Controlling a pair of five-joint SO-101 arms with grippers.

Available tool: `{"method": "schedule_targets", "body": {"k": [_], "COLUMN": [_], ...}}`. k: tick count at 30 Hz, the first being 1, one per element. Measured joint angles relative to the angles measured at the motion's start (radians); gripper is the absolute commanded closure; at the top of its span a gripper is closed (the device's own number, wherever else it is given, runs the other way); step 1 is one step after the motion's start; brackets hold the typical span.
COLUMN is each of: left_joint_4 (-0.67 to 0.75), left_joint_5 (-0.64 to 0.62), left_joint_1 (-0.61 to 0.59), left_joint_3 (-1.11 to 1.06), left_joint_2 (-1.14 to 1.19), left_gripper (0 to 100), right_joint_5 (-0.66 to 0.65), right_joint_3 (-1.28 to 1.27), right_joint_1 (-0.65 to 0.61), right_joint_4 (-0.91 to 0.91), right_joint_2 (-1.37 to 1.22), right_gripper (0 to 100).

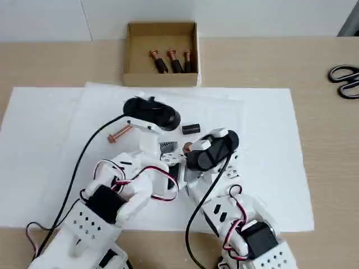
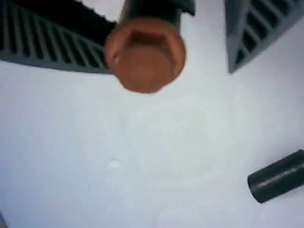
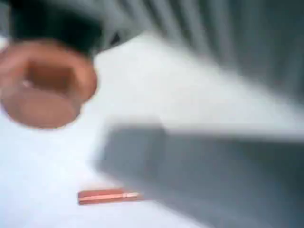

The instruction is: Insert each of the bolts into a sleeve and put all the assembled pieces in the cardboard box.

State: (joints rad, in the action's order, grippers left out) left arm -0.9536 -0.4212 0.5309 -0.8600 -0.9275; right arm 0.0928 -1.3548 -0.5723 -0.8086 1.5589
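Note:
A copper bolt head point(image 1: 188, 147) sticks out of a black sleeve point(image 2: 152, 7), held just above the paper by my right gripper point(image 1: 194, 147). In the right wrist view the bolt head point(image 3: 45, 83) looms close beside a blurred grey finger point(image 3: 190, 161). My left gripper point(image 1: 168, 148) is right next to it and open. Its ribbed fingers point(image 2: 47, 42) stand wide apart on either side of the bolt head point(image 2: 145, 54). A loose sleeve point(image 1: 190, 129) point(image 2: 278, 175) and a loose bolt point(image 1: 119, 134) point(image 3: 107, 195) lie on the paper. The cardboard box point(image 1: 128, 53) holds three assembled pieces point(image 1: 171, 60).
White paper point(image 1: 269, 168) covers the middle of the wooden table. Scissors point(image 1: 345, 80) lie at the far right edge. Black cables run from both arm bases across the near side of the paper.

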Motion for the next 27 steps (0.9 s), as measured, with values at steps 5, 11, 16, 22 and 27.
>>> {"method": "schedule_targets", "body": {"k": [5, 11, 16, 22, 27], "left_joint_4": [-0.109, -0.247, -0.319, -0.339, -0.339], "left_joint_5": [0.000, 0.000, 0.000, 0.000, 0.000], "left_joint_1": [-0.150, -0.381, -0.448, -0.448, -0.454], "left_joint_3": [0.110, 0.180, 0.180, 0.161, 0.140], "left_joint_2": [0.000, 0.000, 0.000, 0.000, 0.000], "left_gripper": [67, 67, 67, 67, 67], "right_joint_5": [0.000, 0.003, 0.003, 0.003, 0.003], "right_joint_3": [0.000, 0.025, 0.230, 0.651, 1.034], "right_joint_1": [0.023, 0.178, 0.247, 0.288, 0.288], "right_joint_4": [0.000, 0.000, 0.003, 0.106, 0.226], "right_joint_2": [0.000, -0.057, -0.276, -0.755, -1.220], "right_gripper": [99.5, 99.5, 99.5, 99.5, 99.5]}}
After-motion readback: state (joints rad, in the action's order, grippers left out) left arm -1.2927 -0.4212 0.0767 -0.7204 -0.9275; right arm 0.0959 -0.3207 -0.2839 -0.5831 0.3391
